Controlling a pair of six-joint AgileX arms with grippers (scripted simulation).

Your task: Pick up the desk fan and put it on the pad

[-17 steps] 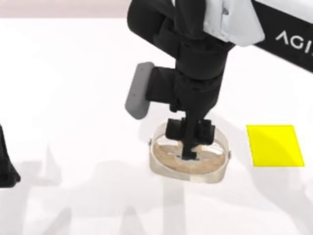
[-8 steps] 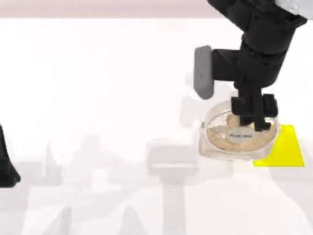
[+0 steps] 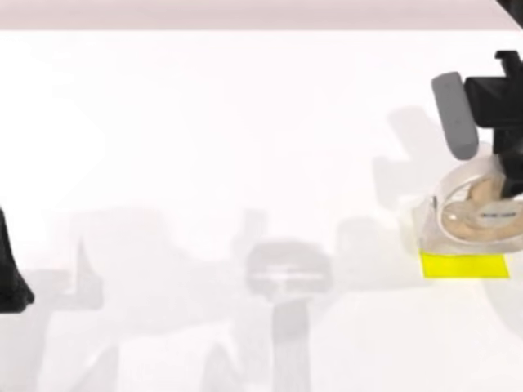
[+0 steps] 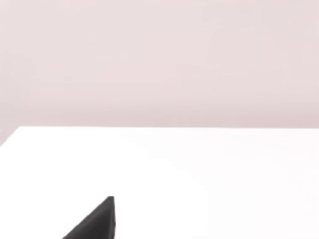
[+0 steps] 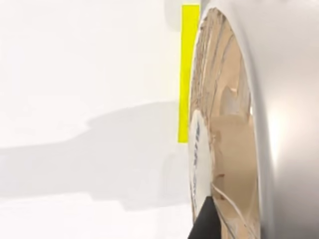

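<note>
The desk fan [image 3: 476,211], a silver-grey ring with a tan inside, is at the far right of the top view. It is tilted and covers the far part of the yellow pad [image 3: 462,265]. My right gripper [image 3: 513,184] is shut on the fan's ring from above, half cut off by the picture's edge. In the right wrist view the fan [image 5: 227,124] fills the right side. One dark fingertip [image 5: 206,223] rests against its inside, and a strip of the pad [image 5: 189,74] shows beyond it. My left arm [image 3: 10,278] is parked at the left edge.
The white table [image 3: 204,147] spreads across the middle and left, marked only by soft shadows. The grey camera block [image 3: 454,114] on my right wrist juts out to the left of the gripper. In the left wrist view the table's far edge [image 4: 159,127] meets a pale wall.
My right arm has carried the fan from the middle of the table to the right, over the pad. More of the pad is now covered. The left arm has not moved.
</note>
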